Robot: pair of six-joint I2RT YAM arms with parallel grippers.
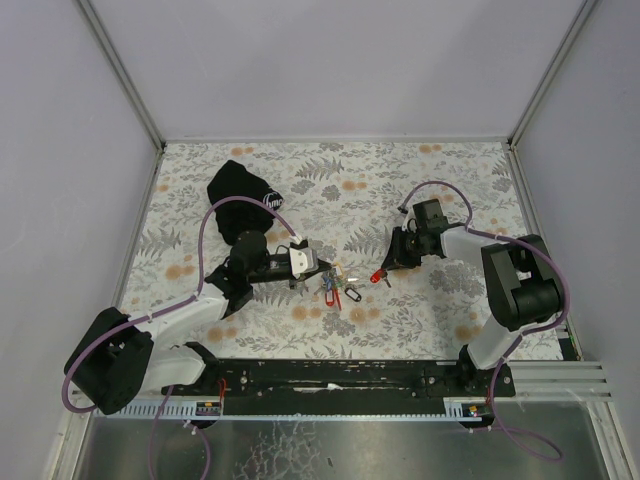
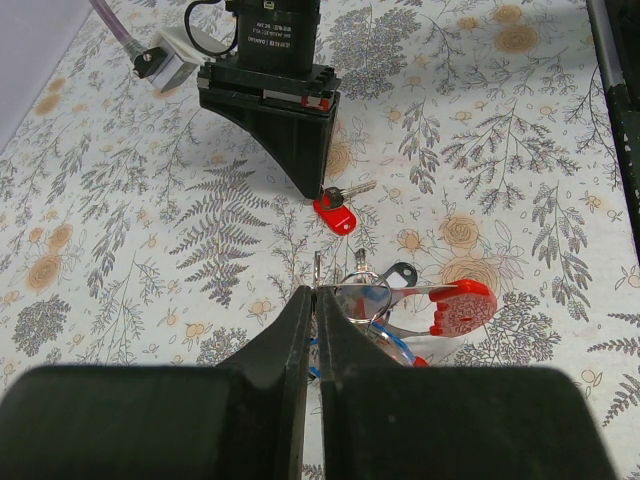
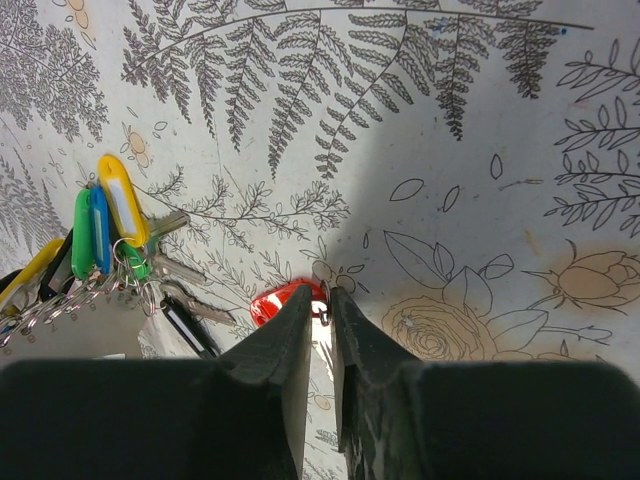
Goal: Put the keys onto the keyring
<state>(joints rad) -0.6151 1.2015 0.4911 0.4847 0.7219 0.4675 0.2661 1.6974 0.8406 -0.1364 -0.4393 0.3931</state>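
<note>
**Top external view.** The left arm (image 1: 180,315) runs from its base at the near left corner up and to the right, over the floral table (image 1: 420,190). The left gripper (image 1: 322,268) points right, its tip at the bunch of keys (image 1: 335,287) near the middle of the table. The right arm (image 1: 515,285) rises from the near right, folds at a raised elbow and reaches left. The right gripper (image 1: 388,268) tilts down and to the left onto the red-tagged key (image 1: 378,275). That key lies apart from the bunch, just to its right. A black pouch (image 1: 240,190) lies at the far left, behind the left arm. Whether it holds anything cannot be told.

**Left wrist view.** The left fingers (image 2: 290,340) are pressed together, clenched on the edge of the metal keyring (image 2: 362,290) well above the cloth. A red foot-shaped charm (image 2: 462,305) sits on the ring's right side, and a black tag (image 2: 400,272) lies just behind it. Farther off, the right gripper stands nearly upright, its tip touching the red-tagged key where the tag meets the blade.

**Right wrist view.** The right fingers (image 3: 285,345) are almost closed, pinching the small loop at the end of the red tag. The tag pokes out to the left of the tips. The bunch hangs to the left above the table, with yellow, green, blue and black tags fanned out on their chain, apart from the held key.
</note>
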